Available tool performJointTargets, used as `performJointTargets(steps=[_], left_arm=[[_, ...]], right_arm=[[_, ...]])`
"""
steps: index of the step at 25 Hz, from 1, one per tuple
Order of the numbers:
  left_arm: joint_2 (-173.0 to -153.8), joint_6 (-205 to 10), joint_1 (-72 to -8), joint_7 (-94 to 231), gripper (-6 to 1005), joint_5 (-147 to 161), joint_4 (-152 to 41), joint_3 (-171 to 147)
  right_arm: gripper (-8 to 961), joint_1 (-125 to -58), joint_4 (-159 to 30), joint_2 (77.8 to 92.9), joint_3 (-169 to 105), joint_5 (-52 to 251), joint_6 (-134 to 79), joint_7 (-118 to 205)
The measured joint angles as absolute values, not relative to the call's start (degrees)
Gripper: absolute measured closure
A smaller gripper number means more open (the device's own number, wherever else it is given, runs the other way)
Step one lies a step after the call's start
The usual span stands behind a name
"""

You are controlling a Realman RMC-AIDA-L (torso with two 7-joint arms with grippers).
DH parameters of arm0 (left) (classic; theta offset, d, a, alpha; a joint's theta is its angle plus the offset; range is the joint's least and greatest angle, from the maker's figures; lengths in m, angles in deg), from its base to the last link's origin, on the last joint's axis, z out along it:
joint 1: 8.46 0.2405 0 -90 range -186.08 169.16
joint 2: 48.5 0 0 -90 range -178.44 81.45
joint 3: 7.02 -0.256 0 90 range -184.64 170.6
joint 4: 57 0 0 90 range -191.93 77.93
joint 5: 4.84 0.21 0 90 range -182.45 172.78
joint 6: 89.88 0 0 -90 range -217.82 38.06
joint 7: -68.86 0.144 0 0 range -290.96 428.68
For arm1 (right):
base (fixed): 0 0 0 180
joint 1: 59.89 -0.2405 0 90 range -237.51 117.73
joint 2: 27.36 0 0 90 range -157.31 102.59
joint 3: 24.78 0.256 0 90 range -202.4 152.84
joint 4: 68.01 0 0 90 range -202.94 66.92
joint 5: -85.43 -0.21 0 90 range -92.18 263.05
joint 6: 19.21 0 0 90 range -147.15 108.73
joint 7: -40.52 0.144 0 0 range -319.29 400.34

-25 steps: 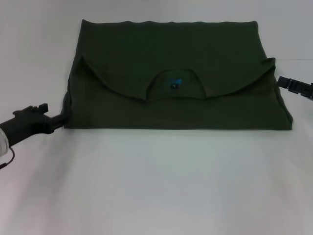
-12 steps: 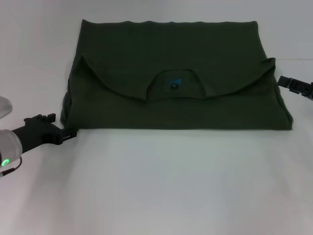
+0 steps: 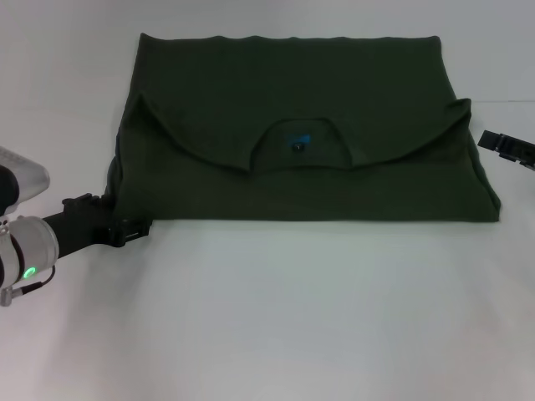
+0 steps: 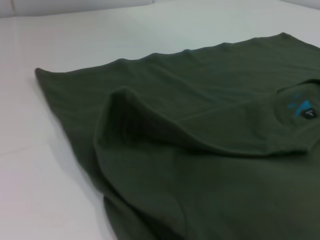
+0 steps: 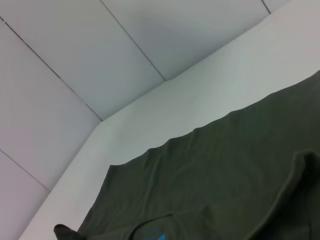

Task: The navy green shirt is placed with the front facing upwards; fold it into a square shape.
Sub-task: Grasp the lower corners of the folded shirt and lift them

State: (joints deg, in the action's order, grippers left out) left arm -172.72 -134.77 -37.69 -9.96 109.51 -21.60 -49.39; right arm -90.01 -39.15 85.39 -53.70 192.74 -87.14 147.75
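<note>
Head view: dark olive-green cotton shirt [image 3: 301, 134] lies half-folded, collar up, on the white surface [image 3: 292, 317], left gripper [image 3: 138, 227] at its near-left corner, right gripper [image 3: 501, 144] beside its right edge, jaws' state unreadable on both; left wrist view: sleeve tucked inward for squaring; right wrist view: far hem flat.

Looks like a lab or robot test cell. Plain white tabletop [image 3: 276, 317] fills the lower frame, bare of household items. Right wrist view: pale panelled walls [image 5: 75, 75] with thin seams, upper left, meeting the table's far edge.
</note>
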Motion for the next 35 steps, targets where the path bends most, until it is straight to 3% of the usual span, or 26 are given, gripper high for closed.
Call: performJointTargets(steps=[9, 20, 29, 35], left_arm=[[-172.75, -134.61, -37.71, -10.08, 248, 109.51, -21.12, -49.80], [-172.68, -133.74, -37.79, -10.20, 695, 109.57, -20.97, -50.07], [-172.68, -133.39, -37.91, -10.26, 902, 109.68, -21.01, -50.09], [-172.68, -135.70, -37.01, -13.00, 994, 111.20, -18.73, -50.31]], right_arm=[[246, -89.46, -39.09, 85.48, -52.92, 192.74, -87.12, 147.75], [247, -89.00, -39.09, 85.59, -52.72, 192.74, -87.22, 147.62], [248, -89.27, -39.09, 85.17, -53.12, 193.03, -87.15, 147.68], [249, -89.92, -38.93, 83.54, -53.71, 196.28, -86.66, 150.40]])
